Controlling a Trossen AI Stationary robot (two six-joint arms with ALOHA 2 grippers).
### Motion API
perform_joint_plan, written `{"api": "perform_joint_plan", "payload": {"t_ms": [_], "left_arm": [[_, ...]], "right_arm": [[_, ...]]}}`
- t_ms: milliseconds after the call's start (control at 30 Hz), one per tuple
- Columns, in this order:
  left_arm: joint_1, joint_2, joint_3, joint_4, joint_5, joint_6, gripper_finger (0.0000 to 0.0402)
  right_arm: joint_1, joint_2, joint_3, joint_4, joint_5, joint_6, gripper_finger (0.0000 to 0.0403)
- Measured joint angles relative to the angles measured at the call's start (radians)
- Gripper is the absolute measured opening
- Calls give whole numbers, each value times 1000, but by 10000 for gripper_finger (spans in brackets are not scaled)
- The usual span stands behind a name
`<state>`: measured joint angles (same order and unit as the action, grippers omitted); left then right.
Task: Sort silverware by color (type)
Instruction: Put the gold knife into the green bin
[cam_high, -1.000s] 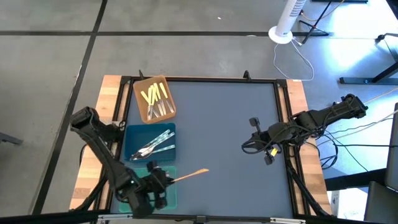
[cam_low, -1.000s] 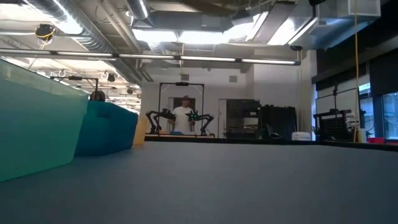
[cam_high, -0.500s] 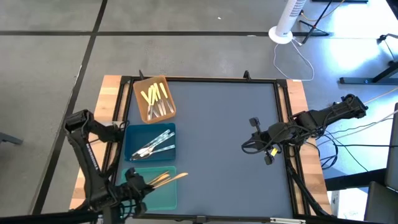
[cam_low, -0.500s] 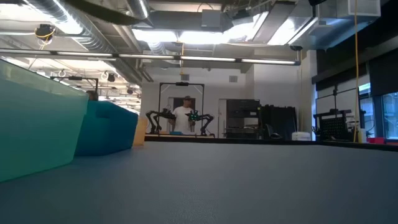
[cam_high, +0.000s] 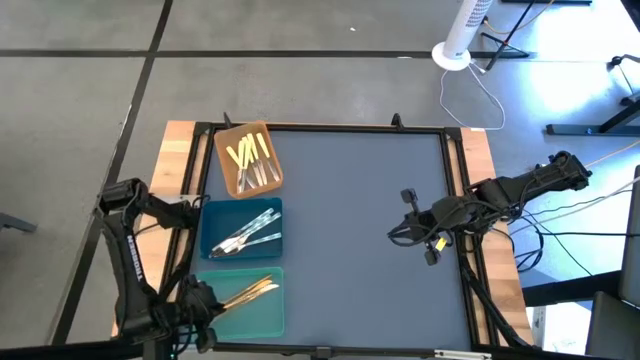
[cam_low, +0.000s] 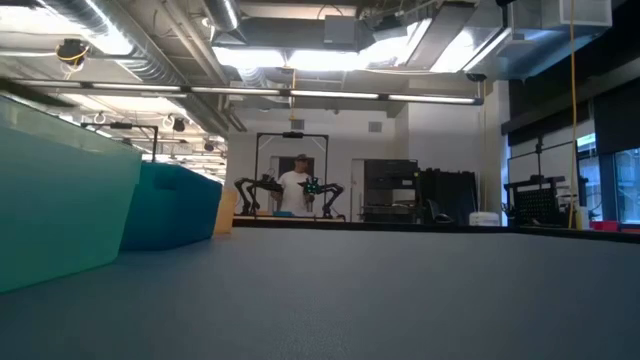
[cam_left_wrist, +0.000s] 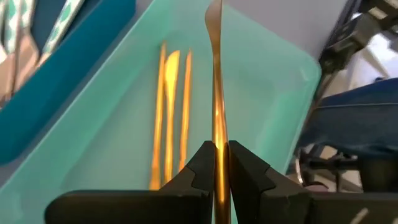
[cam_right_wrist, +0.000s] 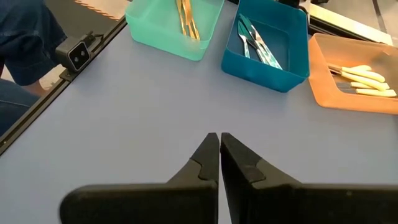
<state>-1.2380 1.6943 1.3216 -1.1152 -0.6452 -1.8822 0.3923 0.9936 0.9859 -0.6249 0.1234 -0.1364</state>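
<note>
We see the silverware already gathered by kind into three flat trays lined up along the left side of the grey counter (cam_high: 360, 200). The brown tray (cam_high: 228, 168), farthest from us, holds the yellow-handled utensils (cam_high: 247, 153) with slim silver ends. The blue tray (cam_high: 212, 222) in the middle holds the silver utensils (cam_high: 243, 238) with teal-and-white patterned handles, lying crossed over one another. The teal tray (cam_high: 262, 316), nearest, holds thin orange-gold utensils (cam_high: 247, 292) lying roughly side by side. The left end effector (cam_left_wrist: 216, 163) sits at the outer near corner of the teal tray, its two dark fingers pressed closely on the handle of one orange-gold utensil (cam_left_wrist: 215, 74), which reaches out over the tray above three others resting on the tray floor. The right end effector (cam_right_wrist: 219, 148) hangs above the bare right part of the counter, well apart from the trays, its fingers pressed together on nothing. Across the room beyond the counter, we see a person (cam_low: 294, 190) standing beside another pair of robot arms.
</note>
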Motion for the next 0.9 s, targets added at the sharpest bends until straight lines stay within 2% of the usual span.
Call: {"api": "perform_joint_plan", "payload": {"t_ms": [133,600,900], "left_arm": [[-3,0,-10,-4,31,-25,24],[8,1,-162,65,35,-50,24],[8,1,-240,166,40,-50,25]], "right_arm": [[0,0,0,3,0,0,5],[0,0,0,3,0,1,5],[0,0,0,3,0,1,5]]}}
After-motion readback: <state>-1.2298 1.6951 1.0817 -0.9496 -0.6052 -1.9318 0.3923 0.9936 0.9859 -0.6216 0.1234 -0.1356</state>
